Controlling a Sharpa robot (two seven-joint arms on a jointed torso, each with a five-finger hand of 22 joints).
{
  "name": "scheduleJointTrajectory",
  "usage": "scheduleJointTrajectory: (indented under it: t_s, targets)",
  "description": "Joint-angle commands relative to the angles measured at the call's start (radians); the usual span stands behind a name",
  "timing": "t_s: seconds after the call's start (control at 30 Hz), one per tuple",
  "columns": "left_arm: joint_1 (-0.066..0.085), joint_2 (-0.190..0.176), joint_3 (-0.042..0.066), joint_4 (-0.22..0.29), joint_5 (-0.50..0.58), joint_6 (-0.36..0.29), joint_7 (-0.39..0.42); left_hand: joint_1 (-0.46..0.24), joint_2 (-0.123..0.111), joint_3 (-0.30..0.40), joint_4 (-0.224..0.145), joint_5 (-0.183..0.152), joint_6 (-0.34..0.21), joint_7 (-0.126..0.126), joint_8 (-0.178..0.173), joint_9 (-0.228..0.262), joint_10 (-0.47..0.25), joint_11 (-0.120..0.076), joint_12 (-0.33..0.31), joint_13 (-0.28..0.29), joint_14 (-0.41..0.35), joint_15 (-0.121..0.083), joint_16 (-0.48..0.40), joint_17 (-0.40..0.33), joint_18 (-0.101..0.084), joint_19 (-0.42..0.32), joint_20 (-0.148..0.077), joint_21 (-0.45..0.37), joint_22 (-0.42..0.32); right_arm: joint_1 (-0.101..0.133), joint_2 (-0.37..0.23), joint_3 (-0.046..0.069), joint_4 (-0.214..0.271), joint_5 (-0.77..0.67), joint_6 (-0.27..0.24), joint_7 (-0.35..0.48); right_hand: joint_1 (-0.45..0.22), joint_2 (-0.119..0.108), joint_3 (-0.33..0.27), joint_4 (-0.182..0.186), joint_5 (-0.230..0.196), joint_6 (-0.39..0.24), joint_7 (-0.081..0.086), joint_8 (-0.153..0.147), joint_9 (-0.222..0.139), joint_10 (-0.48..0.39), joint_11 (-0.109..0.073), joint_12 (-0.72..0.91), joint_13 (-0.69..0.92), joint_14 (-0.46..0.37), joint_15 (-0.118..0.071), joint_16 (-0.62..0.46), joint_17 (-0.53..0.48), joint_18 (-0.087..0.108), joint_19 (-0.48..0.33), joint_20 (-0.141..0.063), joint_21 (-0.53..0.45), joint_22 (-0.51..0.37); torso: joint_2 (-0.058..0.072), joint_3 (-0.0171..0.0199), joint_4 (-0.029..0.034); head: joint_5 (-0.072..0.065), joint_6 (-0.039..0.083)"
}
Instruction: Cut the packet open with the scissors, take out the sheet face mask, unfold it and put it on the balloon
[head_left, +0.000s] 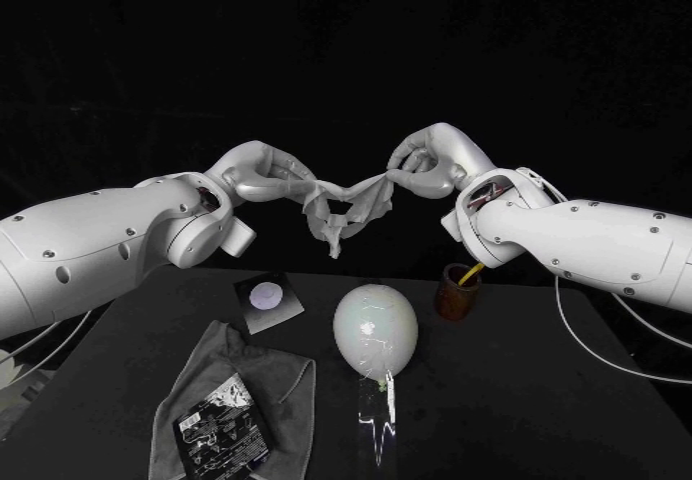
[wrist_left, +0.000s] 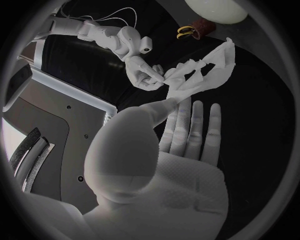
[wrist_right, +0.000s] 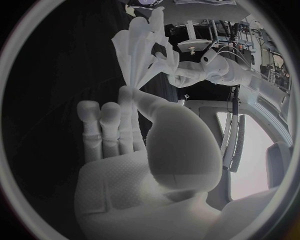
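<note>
Head view, stock as found.

1. Thin white sheet face mask (head_left: 343, 205): out of its packet, held in the air above the table between both hands, partly opened, its middle hanging crumpled.
2. Left hand (head_left: 267, 175): pinches one upper edge of the mask, its other fingers stretched out.
3. Right hand (head_left: 428, 160): pinches the opposite edge in the same way.
4. White egg-shaped balloon (head_left: 376, 322): lies bare on the black table (head_left: 562, 400) below the mask, with a clear strip of film (head_left: 378, 420) at its neck.
5. Black printed packet (head_left: 224, 428): lies on a grey cloth (head_left: 281, 375); whether anything is in it cannot be told.
6. Brown cup (head_left: 460, 295): yellow-handled scissors (head_left: 467, 272) stand in it.

Status, as judged: cutting and removal are done and unfolding is under way. Spreading the mask flat and laying it on the balloon remain.
</note>
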Motion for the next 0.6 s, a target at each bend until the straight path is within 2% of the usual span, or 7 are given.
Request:
scheduleJointTrajectory:
  t_s: [0.03, 0.13, 0.2, 0.33, 0.4, 0.5, 0.6]
  targets:
    - [-0.006, -0.011, 0.009, 0.024, 0.019, 0.052, -0.025, 0.000, 0.011, 0.001, -0.001, 0.003, 0.002, 0.005, 0.001, 0.146, 0.002, 0.002, -0.009, -0.001, 0.001, -0.001, -0.008, -0.005, 0.018, 0.005, -0.006, 0.009, 0.004, -0.004, -0.014, -0.001, 0.030, 0.006, 0.021, 0.011, -0.003, 0.011, 0.003, 0.001, 0.003, 0.005, 0.000, 0.006, 0.003, 0.004, -0.004, 0.005, 0.002, -0.001, -0.003, 0.000, -0.006, 0.015, 0.004, 0.000, -0.002, 0.057, 0.006, -0.0023, -0.0037, -0.001, -0.006]
    - [-0.008, -0.027, 0.004, 0.054, 0.020, 0.086, -0.048, -0.004, 0.008, -0.003, -0.002, 0.003, 0.005, 0.005, 0.001, 0.150, 0.006, 0.001, -0.013, -0.001, 0.008, -0.002, -0.012, -0.012, 0.022, 0.012, -0.008, 0.019, 0.010, -0.004, -0.031, -0.003, 0.051, 0.014, 0.025, 0.009, -0.003, 0.011, 0.003, 0.001, 0.003, 0.005, 0.000, 0.006, 0.003, 0.004, -0.004, 0.005, 0.002, 0.000, -0.003, 0.001, -0.004, 0.014, 0.005, 0.000, 0.000, 0.058, -0.002, 0.0015, -0.0005, -0.001, -0.009]
    - [-0.011, -0.051, 0.005, 0.099, 0.033, 0.112, -0.056, -0.004, 0.008, -0.005, -0.002, 0.002, 0.005, 0.007, 0.000, 0.155, 0.012, 0.001, -0.017, -0.001, 0.028, -0.005, -0.018, -0.021, 0.029, 0.023, -0.013, 0.035, 0.019, -0.004, -0.056, -0.004, 0.085, 0.026, 0.037, 0.016, -0.003, 0.011, 0.003, 0.001, 0.003, 0.005, 0.000, 0.007, 0.003, 0.004, -0.004, 0.005, 0.002, 0.001, -0.003, 0.002, -0.002, 0.014, 0.006, 0.000, 0.001, 0.058, 0.002, 0.0005, -0.0029, -0.002, -0.010]
    - [-0.012, -0.083, 0.002, 0.153, 0.085, 0.175, -0.088, -0.002, 0.017, -0.017, -0.007, 0.004, -0.001, 0.003, -0.006, 0.166, 0.022, -0.006, -0.034, -0.004, 0.152, -0.033, -0.021, -0.036, 0.051, 0.072, -0.034, 0.092, 0.051, -0.002, -0.105, -0.005, 0.150, 0.061, 0.071, 0.028, -0.004, 0.011, 0.003, 0.002, 0.003, 0.005, 0.000, 0.007, 0.003, 0.004, -0.004, 0.005, 0.002, 0.001, -0.003, 0.002, -0.002, 0.015, 0.003, 0.000, -0.003, 0.057, -0.002, 0.0022, -0.0023, -0.002, -0.018]
    - [-0.013, -0.101, 0.000, 0.194, 0.105, 0.213, -0.100, 0.000, 0.018, -0.029, -0.010, 0.004, 0.000, 0.005, -0.008, 0.172, 0.028, -0.006, -0.045, -0.007, 0.191, -0.037, -0.046, -0.052, 0.060, 0.096, -0.047, 0.130, 0.074, -0.001, -0.139, -0.007, 0.199, 0.082, 0.091, 0.032, -0.005, 0.011, 0.003, 0.003, 0.003, 0.004, 0.000, 0.007, 0.003, 0.004, -0.004, 0.006, 0.003, 0.002, -0.003, 0.003, -0.001, 0.014, 0.005, 0.000, -0.001, 0.058, -0.005, 0.0028, -0.0028, -0.008, -0.022]
    - [-0.014, -0.121, -0.001, 0.237, 0.152, 0.239, -0.088, 0.000, 0.026, -0.037, -0.008, 0.003, -0.004, 0.005, -0.012, 0.179, 0.035, -0.007, -0.059, -0.012, 0.240, -0.045, -0.072, -0.068, 0.065, 0.112, -0.060, 0.168, 0.097, 0.000, -0.181, -0.008, 0.256, 0.102, 0.107, 0.037, -0.005, 0.011, 0.003, 0.003, 0.003, 0.004, 0.000, 0.007, 0.003, 0.004, -0.004, 0.006, 0.003, 0.002, -0.003, 0.003, -0.001, 0.014, 0.005, 0.000, -0.001, 0.058, -0.008, 0.0020, -0.0033, -0.014, -0.021]
    - [-0.015, -0.138, -0.007, 0.266, 0.221, 0.266, -0.079, 0.006, 0.036, -0.043, -0.010, 0.002, -0.014, 0.004, -0.016, 0.185, 0.038, -0.009, -0.072, -0.015, 0.309, -0.058, -0.080, -0.075, 0.070, 0.142, -0.080, 0.215, 0.124, 0.000, -0.227, -0.013, 0.313, 0.138, 0.120, 0.045, -0.006, 0.011, 0.003, 0.003, 0.003, 0.004, 0.000, 0.007, 0.003, 0.004, -0.004, 0.006, 0.003, 0.002, -0.003, 0.003, -0.001, 0.014, 0.005, 0.000, 0.000, 0.058, -0.017, 0.0039, -0.0027, -0.013, -0.024]
